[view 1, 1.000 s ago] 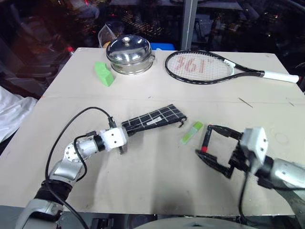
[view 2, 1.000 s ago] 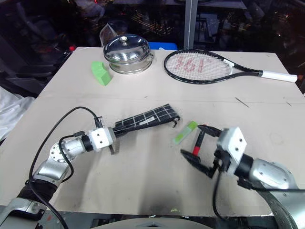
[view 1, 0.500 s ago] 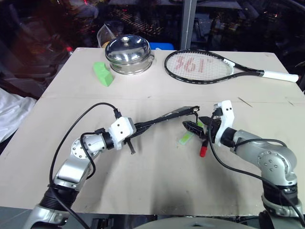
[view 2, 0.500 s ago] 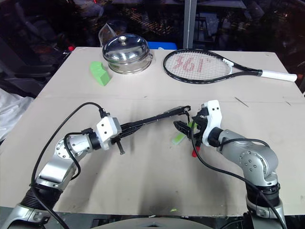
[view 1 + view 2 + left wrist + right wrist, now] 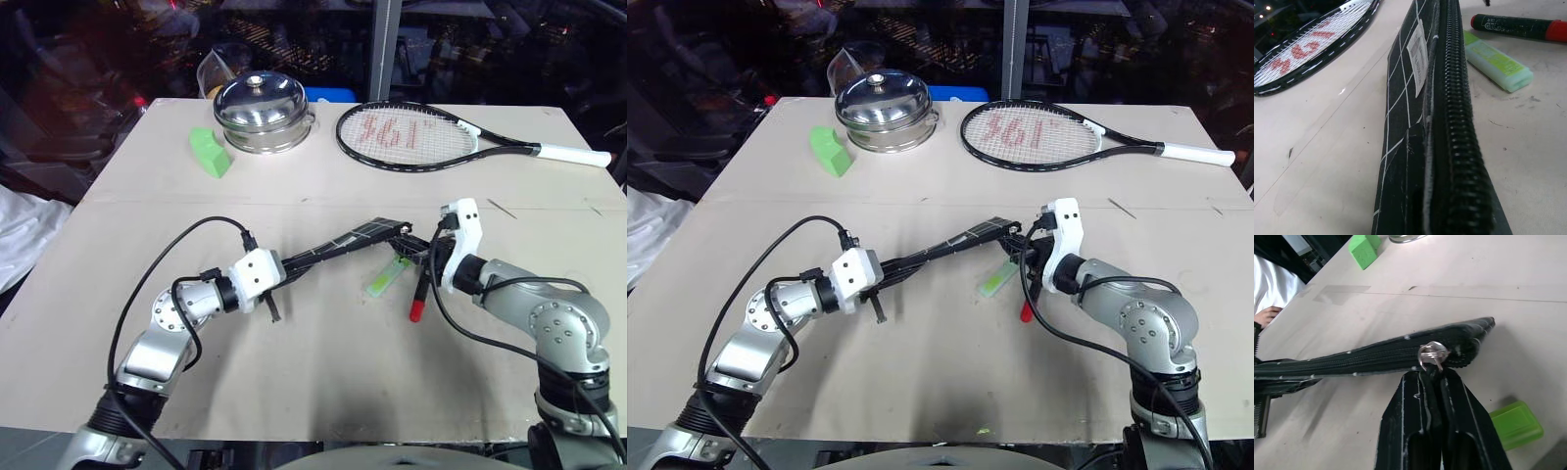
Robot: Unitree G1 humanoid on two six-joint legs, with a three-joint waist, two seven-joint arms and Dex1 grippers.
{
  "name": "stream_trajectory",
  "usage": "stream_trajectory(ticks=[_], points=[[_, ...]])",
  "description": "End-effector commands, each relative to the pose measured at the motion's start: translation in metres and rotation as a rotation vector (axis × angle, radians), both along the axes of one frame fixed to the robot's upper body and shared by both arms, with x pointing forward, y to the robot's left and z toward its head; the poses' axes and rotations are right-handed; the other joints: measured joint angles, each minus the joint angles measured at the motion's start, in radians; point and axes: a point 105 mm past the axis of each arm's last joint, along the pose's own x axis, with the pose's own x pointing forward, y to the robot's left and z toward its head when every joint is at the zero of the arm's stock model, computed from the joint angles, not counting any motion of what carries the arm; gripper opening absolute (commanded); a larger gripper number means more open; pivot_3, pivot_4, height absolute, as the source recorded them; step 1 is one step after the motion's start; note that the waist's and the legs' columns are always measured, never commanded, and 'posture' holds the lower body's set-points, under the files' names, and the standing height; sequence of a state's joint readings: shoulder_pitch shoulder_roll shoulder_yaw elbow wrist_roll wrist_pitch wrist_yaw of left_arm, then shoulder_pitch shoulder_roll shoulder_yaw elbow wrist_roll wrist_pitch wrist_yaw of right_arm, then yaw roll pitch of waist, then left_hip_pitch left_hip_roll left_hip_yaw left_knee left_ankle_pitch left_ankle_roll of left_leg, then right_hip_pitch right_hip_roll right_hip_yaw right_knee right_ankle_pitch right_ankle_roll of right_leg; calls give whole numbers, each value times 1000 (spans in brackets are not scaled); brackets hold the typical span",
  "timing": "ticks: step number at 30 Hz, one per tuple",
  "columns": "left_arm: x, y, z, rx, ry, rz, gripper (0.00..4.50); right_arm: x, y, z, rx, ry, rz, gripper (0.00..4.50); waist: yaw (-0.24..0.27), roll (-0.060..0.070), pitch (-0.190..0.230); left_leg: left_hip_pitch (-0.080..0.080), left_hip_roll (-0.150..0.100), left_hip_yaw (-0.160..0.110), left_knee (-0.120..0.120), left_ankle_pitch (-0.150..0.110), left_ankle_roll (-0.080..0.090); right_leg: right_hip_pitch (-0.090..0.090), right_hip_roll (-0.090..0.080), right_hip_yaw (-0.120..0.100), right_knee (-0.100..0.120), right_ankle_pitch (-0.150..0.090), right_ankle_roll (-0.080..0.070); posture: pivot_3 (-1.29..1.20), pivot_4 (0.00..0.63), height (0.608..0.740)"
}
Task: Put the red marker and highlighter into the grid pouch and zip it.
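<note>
Pouch status: the grid pouch (image 5: 338, 242) is getting held up edge-on over the middle of the table (image 5: 323, 372), zipper side up, stretched between both arms. Left gripper (image 5: 277, 277) is clamping the pouch's 8 o'clock end, fingers shut on the fabric, and in the left wrist view the zipper teeth are running straight away from the camera with the white label (image 5: 1418, 49) sitting on the gridded side. Right gripper (image 5: 1432, 374) is pinching the zipper pull (image 5: 1431, 355) at the pouch's 2 o'clock end, fingers squeezed together right under the little metal ring. The highlighter (image 5: 389, 277) is lying flat on the table just below that end of the pouch, at roughly 7 o'clock from the pull, not touching the pouch as far as I can tell. The red marker (image 5: 419, 294) is lying just beside it toward 3 o'clock, red end pointing at 6 o'clock, so both pens are sitting outside the pouch. Farther back, a tennis racket (image 5: 421, 138) is lying at 1 o'clock, a steel pot with a lid (image 5: 263, 112) at 11 o'clock, and a chunky green block (image 5: 211, 152) just off the pot toward 8 o'clock.
</note>
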State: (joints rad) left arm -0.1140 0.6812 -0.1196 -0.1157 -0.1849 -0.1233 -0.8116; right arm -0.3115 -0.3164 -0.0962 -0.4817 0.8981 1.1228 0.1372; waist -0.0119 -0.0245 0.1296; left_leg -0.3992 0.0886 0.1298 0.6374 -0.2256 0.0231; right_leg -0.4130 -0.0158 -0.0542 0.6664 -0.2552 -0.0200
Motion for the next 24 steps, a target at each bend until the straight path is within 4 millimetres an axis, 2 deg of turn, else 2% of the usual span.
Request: stream_trajectory(ticks=[1, 8, 24], points=[[2, -2, 13, -6, -59, -11, 0, -6, 1, 13, 7, -52, 36, 45, 0, 0, 0, 0, 0, 0, 0, 0, 0, 0, 0, 0, 0, 0, 0, 0, 150, 740], [5, -8, 18, -10, -74, -10, 0, -21, 8, 11, 16, -21, 130, 45, 0, 0, 0, 0, 0, 0, 0, 0, 0, 0, 0, 0, 0, 0, 0, 0, 150, 740], [-1, -26, 24, 29, -142, -90, 0, -31, 24, 11, 67, 59, 236, 45, 0, 0, 0, -1, 0, 0, -1, 0, 0, 0, 0, 0, -2, 0, 0, 0, 150, 740]])
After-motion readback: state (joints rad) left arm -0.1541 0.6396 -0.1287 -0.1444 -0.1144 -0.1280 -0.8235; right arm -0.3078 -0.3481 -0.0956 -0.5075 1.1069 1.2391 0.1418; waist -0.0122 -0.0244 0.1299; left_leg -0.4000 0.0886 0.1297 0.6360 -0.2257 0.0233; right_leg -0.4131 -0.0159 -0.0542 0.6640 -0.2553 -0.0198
